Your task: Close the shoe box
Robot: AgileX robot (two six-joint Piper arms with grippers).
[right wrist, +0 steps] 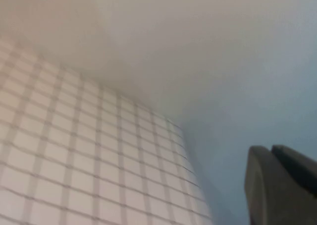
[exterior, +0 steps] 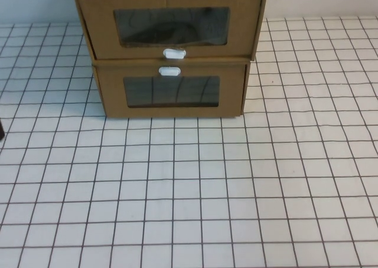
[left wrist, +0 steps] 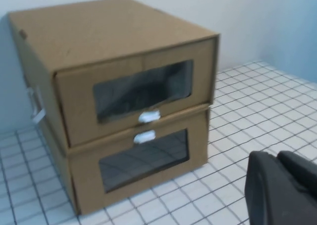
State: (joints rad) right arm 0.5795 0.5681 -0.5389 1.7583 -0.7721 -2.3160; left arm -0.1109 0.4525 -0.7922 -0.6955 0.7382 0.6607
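The shoe box (exterior: 171,23) is the upper of two stacked brown cardboard drawers at the back of the table, with a clear window and a white pull tab (exterior: 174,53) below it. It also shows in the left wrist view (left wrist: 133,86), where its front panel looks about flush with its shell. My left gripper (left wrist: 276,155) is shut and empty, raised and well off to the box's left front; only a dark sliver of it (exterior: 1,129) shows at the high view's left edge. My right gripper (right wrist: 271,148) is shut and empty, facing the wall, and is outside the high view.
The twin drawer (exterior: 171,91) sits under the shoe box, with its white tab (exterior: 169,71) above its window. The table (exterior: 195,191) has a white cover with a black grid. A pale wall stands behind the boxes.
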